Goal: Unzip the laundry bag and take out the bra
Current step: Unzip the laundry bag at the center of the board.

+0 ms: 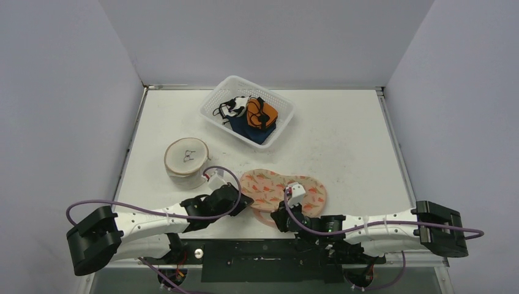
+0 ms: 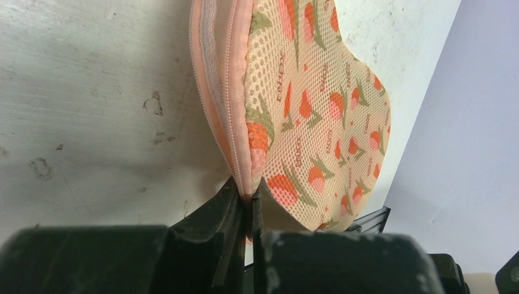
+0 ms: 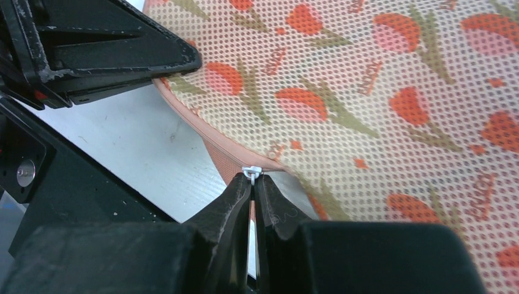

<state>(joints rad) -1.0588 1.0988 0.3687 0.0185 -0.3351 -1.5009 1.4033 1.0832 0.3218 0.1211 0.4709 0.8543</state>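
The laundry bag point(image 1: 287, 187) is a peach mesh pouch printed with red tulips, lying flat near the table's front edge. My left gripper point(image 1: 246, 201) is shut on its left rim; in the left wrist view the jaws point(image 2: 251, 196) pinch the pink zipper seam point(image 2: 235, 92) of the bag point(image 2: 318, 110). My right gripper point(image 1: 276, 214) is at the bag's near edge. Its fingertips point(image 3: 253, 179) are shut on the small white zipper pull point(image 3: 251, 171), beside the mesh point(image 3: 379, 92). The bra is hidden.
A white slatted basket point(image 1: 208, 105) with dark and orange garments stands at the back centre. A round beige zipped pouch point(image 1: 186, 160) sits left of the bag, close to my left arm. The left gripper's body point(image 3: 122, 55) is close to the right one.
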